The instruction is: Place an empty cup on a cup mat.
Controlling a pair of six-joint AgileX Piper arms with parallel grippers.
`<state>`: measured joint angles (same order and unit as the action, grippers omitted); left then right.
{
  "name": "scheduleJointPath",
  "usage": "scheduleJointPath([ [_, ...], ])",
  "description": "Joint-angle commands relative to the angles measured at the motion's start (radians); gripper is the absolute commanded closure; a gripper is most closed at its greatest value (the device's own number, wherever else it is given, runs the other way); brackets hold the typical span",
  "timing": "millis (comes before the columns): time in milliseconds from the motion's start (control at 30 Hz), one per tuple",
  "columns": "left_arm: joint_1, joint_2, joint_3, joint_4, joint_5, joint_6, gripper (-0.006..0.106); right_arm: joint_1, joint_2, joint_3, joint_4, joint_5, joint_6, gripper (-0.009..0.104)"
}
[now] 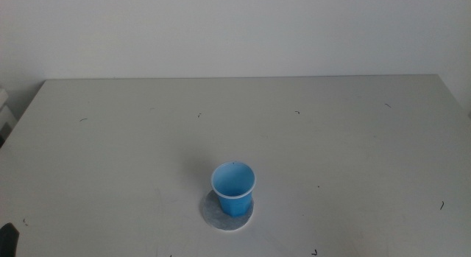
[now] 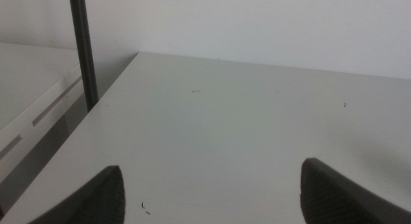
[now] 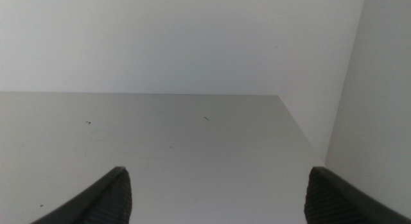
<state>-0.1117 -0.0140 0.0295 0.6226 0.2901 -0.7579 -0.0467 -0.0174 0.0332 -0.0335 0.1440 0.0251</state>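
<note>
The blue cup (image 1: 234, 189) stands upright on the grey round cup mat (image 1: 221, 219) near the front middle of the table in the middle view. It looks empty. Nothing holds it. My left gripper (image 2: 212, 198) is open and empty over the table's left part, far from the cup; a dark bit of it shows at the middle view's bottom left corner (image 1: 7, 238). My right gripper (image 3: 215, 198) is open and empty over the table's right part, out of the middle view. Neither wrist view shows the cup or the mat.
The pale grey table (image 1: 331, 139) has small dark specks. A white wall stands behind it. A dark pole (image 2: 83, 51) and a lower white surface (image 2: 26, 76) are beyond the table's left edge. A wall (image 3: 379, 89) stands beside the table's right edge.
</note>
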Motion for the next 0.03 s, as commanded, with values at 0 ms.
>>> scheduleJointPath([
  [0, 0.001, -0.013, -0.004, 0.012, -0.067, -0.014, -0.005, 0.002, -0.019, -0.012, -0.009, -0.078, -0.008, 0.001],
])
